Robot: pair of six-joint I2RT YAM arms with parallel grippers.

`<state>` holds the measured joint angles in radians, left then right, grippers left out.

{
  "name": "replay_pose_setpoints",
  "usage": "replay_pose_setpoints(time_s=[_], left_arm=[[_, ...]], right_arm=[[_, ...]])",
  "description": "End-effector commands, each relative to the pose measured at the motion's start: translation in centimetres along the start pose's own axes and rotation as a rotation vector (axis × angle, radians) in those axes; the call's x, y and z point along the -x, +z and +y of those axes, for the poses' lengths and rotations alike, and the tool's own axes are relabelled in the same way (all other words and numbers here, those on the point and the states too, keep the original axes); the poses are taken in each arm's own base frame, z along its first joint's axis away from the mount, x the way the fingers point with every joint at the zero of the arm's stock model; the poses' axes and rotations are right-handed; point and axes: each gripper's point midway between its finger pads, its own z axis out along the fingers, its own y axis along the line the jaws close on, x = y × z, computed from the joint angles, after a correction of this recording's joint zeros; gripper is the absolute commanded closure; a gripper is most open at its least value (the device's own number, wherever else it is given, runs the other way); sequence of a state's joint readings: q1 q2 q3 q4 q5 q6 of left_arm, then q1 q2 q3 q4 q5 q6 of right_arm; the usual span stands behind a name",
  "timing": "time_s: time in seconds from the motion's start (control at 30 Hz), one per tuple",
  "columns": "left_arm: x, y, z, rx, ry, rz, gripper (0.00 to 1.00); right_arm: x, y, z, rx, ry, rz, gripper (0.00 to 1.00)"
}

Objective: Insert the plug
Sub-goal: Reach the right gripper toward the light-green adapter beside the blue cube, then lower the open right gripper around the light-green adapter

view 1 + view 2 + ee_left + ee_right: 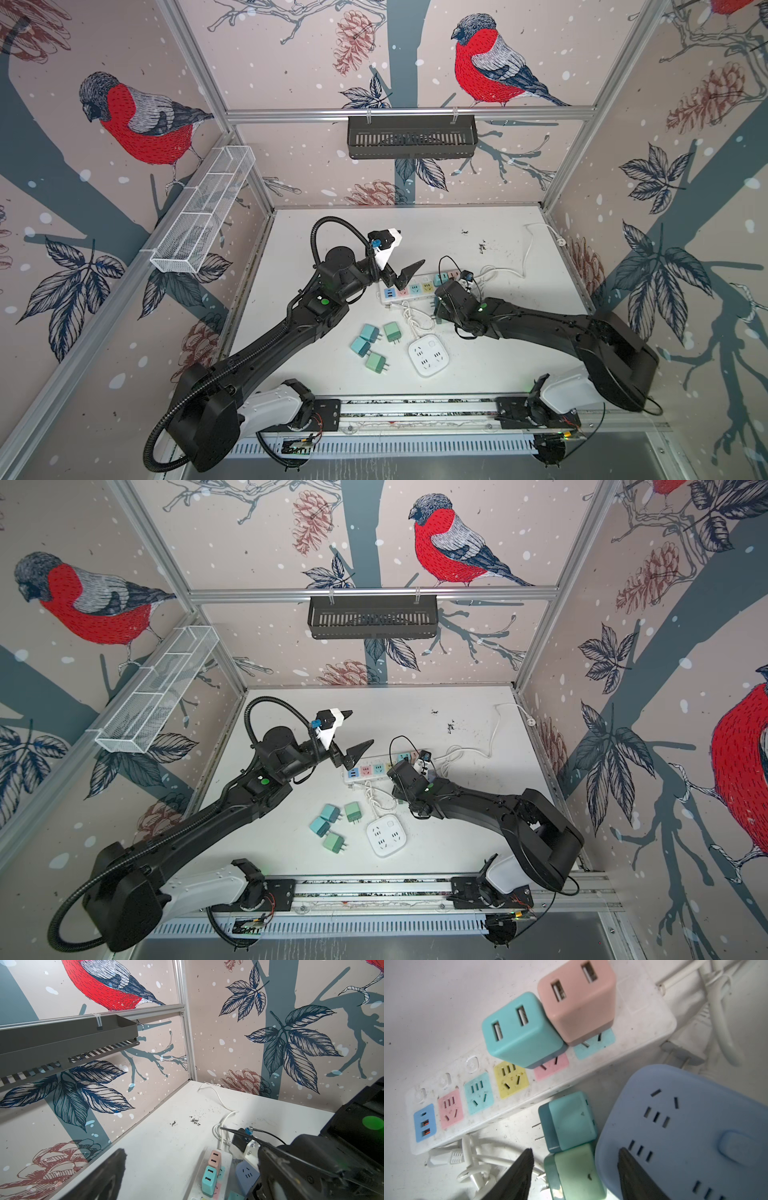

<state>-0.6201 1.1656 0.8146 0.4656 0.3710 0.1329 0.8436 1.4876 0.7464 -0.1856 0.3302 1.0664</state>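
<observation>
- The green plug [575,1174] lies on its side on the worktop [436,1012], just beside the long edge of the power strip [639,1022]. It rests against a teal plug [571,1120] that lies between it and the strip. Its two prongs point sideways, roughly along the strip.
- It looks light and rigid, a small smooth plastic cube with rounded corners, so an off-centre pinch would likely make it slip or twist. The thin prongs are the part to spare. It is best taken on two opposite flat faces of the body, with the prongs left free.
- The right end effector [575,1148] is released. Its fingers straddle the green plug without touching it, and one finger stands on the prong side.
- On the strip, a turquoise adapter [519,1030] and a pink adapter [579,1001] fill the two sockets nearest the cord end. The yellow socket [511,1079] next to them is free.
- A light-blue socket block [685,1126] sits just beside the strip, on the same side as the plugs.
- The left end effector [405,253] hangs spread wide above the strip's far end, holding nothing.
</observation>
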Motion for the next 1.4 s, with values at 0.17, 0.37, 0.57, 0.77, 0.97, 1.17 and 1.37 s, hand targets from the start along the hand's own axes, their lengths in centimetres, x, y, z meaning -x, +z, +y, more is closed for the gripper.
replay_pose_setpoints(time_s=[0.17, 0.37, 0.57, 0.77, 0.97, 1.17, 1.37], left_arm=[[1.6, 0.1, -0.2, -0.016, 0.048, -0.06, 0.02], [1.9, -0.2, -0.4, -0.023, 0.049, -0.065, 0.01], [1.9, -0.2, -0.4, -0.022, 0.052, -0.065, 0.02], [1.9, -0.2, -0.5, -0.027, 0.052, -0.066, 0.02], [2.0, -0.3, -0.6, -0.031, 0.054, -0.069, 0.02], [2.0, -0.3, -0.6, -0.031, 0.055, -0.068, 0.01], [2.1, -0.3, -0.6, -0.031, 0.059, -0.07, 0.02]], right_arm=[[-1.0, -0.3, -0.8, -0.138, -0.097, -0.008, 0.37], [-1.0, -0.6, -0.5, -0.188, -0.145, -0.044, 0.37], [-0.9, -0.5, -0.2, -0.191, -0.159, -0.047, 0.36], [-0.9, -1.0, 1.1, -0.17, -0.175, -0.062, 0.36], [-1.2, -0.2, 1.2, -0.177, -0.191, -0.048, 0.36], [-2.0, 1.0, 1.8, -0.159, -0.209, -0.002, 0.49], [-2.4, 1.3, 1.1, -0.181, -0.216, 0.017, 0.46]])
